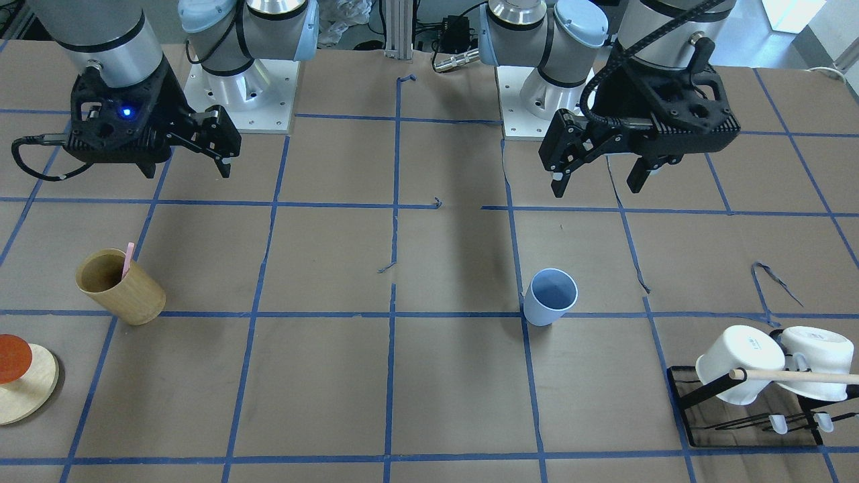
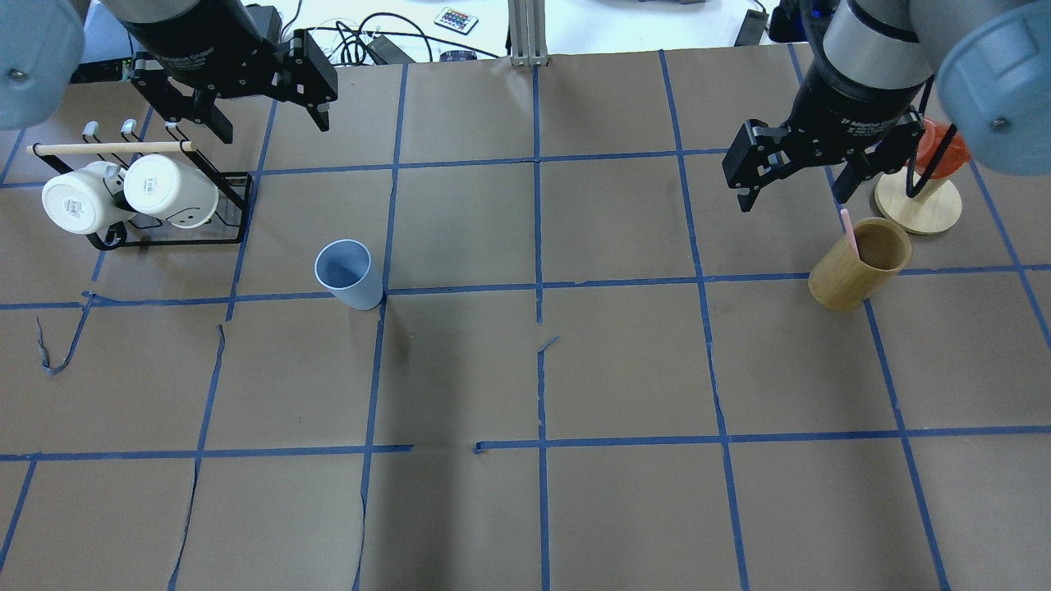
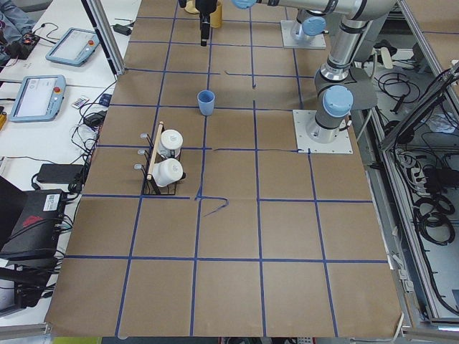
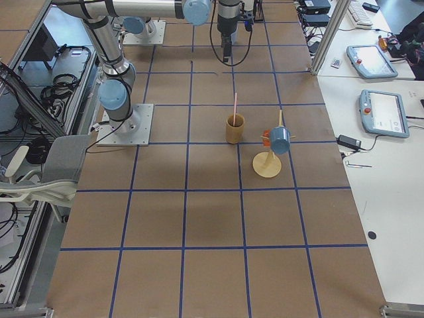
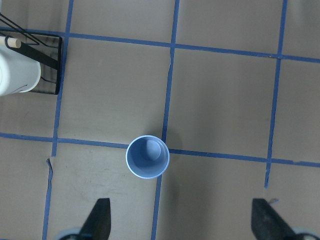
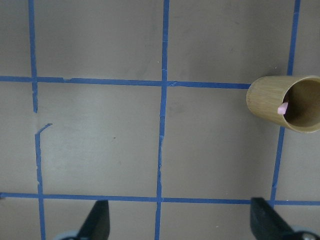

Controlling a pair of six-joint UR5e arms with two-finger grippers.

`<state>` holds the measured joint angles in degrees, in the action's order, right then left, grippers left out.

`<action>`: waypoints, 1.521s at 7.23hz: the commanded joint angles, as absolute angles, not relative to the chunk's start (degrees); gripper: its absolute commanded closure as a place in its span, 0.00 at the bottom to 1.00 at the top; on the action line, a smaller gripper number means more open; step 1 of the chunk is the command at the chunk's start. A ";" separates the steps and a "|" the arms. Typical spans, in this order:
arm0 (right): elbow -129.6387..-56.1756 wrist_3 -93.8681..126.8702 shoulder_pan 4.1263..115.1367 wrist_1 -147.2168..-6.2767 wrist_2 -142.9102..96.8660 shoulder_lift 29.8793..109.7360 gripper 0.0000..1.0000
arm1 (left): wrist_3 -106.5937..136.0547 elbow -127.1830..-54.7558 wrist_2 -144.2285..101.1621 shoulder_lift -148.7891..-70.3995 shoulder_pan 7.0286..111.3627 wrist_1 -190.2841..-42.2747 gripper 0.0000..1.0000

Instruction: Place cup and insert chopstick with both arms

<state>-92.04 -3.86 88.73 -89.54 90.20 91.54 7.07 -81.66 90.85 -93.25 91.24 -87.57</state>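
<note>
Brown table (image 2: pixel 624 361), blue tape grid (image 2: pixel 538 287): blue cup (image 2: pixel 349 273) upright, bamboo holder (image 2: pixel 858 264), black mug rack (image 2: pixel 189 241), round wooden stand (image 2: pixel 918 205).

You see the wooden stand (image 1: pixel 33 392) cut by the front view's left edge; the pink chopstick (image 2: pixel 847 228) hides its lower end inside the bamboo cup (image 2: pixel 837 287); the white mug (image 5: pixel 17 75) runs off the left wrist view.

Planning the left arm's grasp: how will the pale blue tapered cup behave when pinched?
The pale blue tapered cup is empty, so probably light. Upright on a narrower base, it may tip if nudged. Its smooth sides might slip.
</note>
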 commanded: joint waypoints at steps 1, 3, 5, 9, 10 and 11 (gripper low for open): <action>-92.20 -3.87 88.77 -89.30 89.74 91.76 0.00 | 6.86 -81.04 91.05 -93.69 91.23 -87.89 0.00; -92.37 -3.87 88.77 -89.30 89.74 91.67 0.00 | 6.86 -81.04 91.05 -93.69 91.23 -87.89 0.00; -92.37 -3.87 88.77 -89.30 89.74 91.67 0.00 | 6.77 -81.21 90.88 -93.52 91.41 -87.98 0.00; -92.37 -3.87 88.77 -89.38 89.74 91.58 0.00 | 6.77 -81.04 91.05 -93.52 91.58 -88.95 0.00; -92.37 -3.78 88.77 -89.38 89.74 91.58 0.00 | 6.77 -81.04 90.97 -93.52 91.50 -88.95 0.00; -92.37 -3.78 88.77 -89.56 89.74 91.58 0.00 | 6.77 -81.04 90.97 -93.43 91.58 -88.95 0.00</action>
